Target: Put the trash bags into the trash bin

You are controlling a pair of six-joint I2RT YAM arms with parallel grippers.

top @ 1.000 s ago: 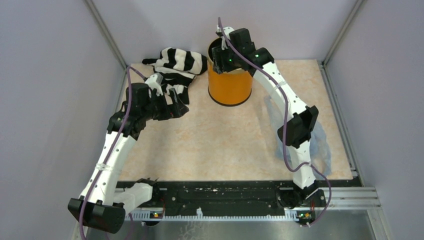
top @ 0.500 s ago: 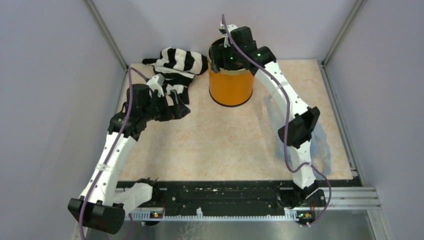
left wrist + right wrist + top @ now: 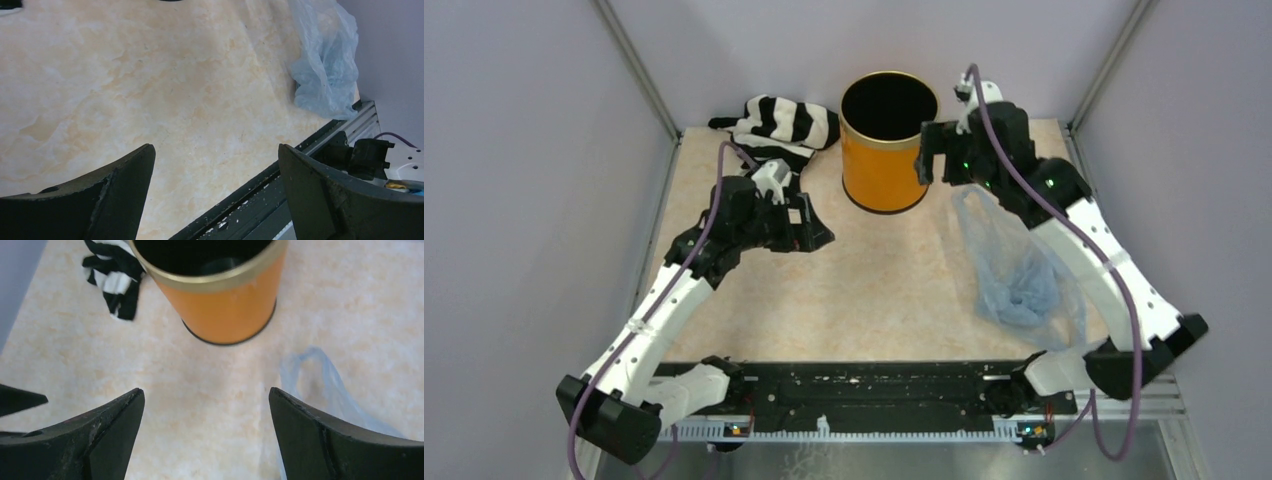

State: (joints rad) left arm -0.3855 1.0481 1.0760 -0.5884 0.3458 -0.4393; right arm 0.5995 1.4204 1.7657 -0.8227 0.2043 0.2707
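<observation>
The orange bin (image 3: 884, 165) stands upright at the back of the table (image 3: 874, 290). Its inside reads black, and I cannot tell whether anything lies in it. The light-blue bag (image 3: 1022, 280) is out on the table, crumpled to the right of the bin, with one handle loop reaching toward it. My right gripper (image 3: 205, 392) hangs just beside the bin's right side, near that loop, fingers spread and holding nothing. My left gripper (image 3: 215, 147) is likewise spread and empty over the tabletop. A striped cloth (image 3: 779, 125) lies left of the bin.
</observation>
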